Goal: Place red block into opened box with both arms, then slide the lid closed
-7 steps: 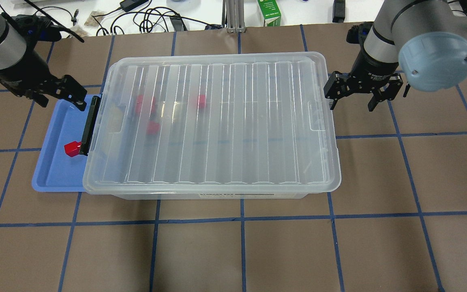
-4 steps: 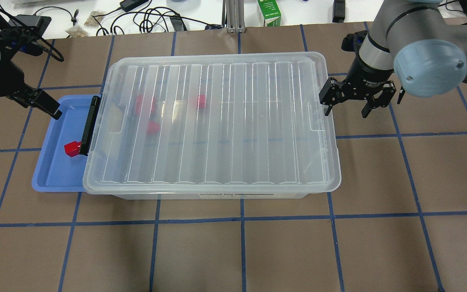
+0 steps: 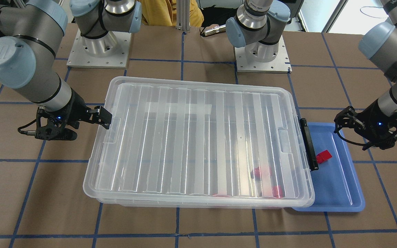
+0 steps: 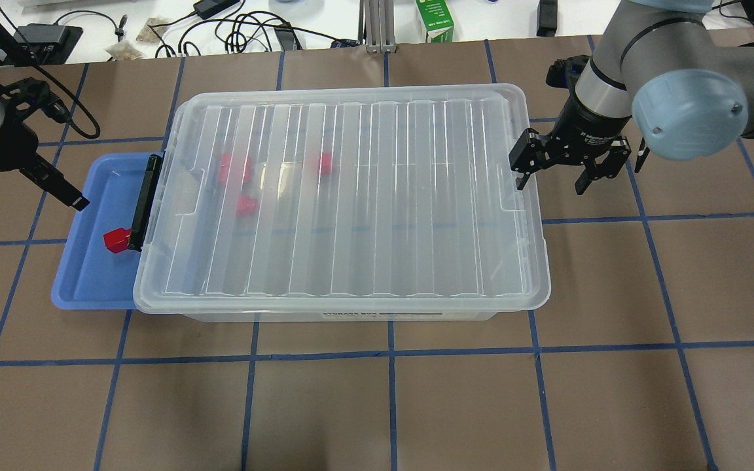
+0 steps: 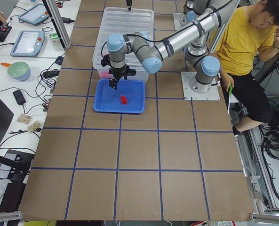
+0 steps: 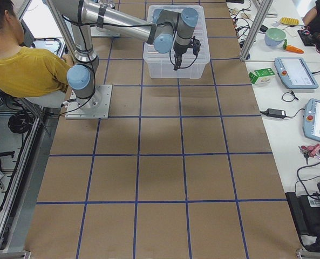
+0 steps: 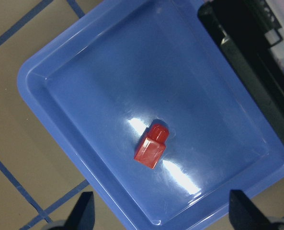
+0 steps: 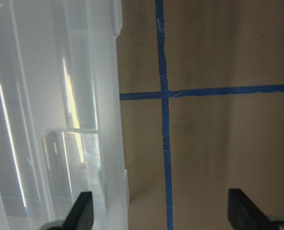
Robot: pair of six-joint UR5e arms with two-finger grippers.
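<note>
The clear box (image 4: pixel 351 313) stands mid-table with the ribbed lid (image 4: pixel 364 196) lying over it. Three red blocks (image 4: pixel 247 206) show through the lid near the left end. Another red block (image 4: pixel 115 239) (image 7: pixel 151 146) lies on the blue tray (image 4: pixel 89 275), close to the box's black clasp bar (image 4: pixel 144 203). My left gripper (image 4: pixel 59 186) (image 7: pixel 163 213) hangs open and empty over the tray's far left edge, apart from that block. My right gripper (image 4: pixel 550 176) (image 8: pixel 163 213) is open at the lid's right short edge, one finger (image 4: pixel 520 173) over the rim, holding nothing.
The blue tray lies beside the box's left end. Cables, a green carton (image 4: pixel 434 19) and other gear lie beyond the table's far edge. A person in a yellow shirt (image 5: pixel 238 42) sits behind the robot bases.
My left gripper has drawn back leftward from the clasp bar to the tray's outer edge. My right gripper has shifted left to the lid's edge. Box, lid and blocks have not moved.
</note>
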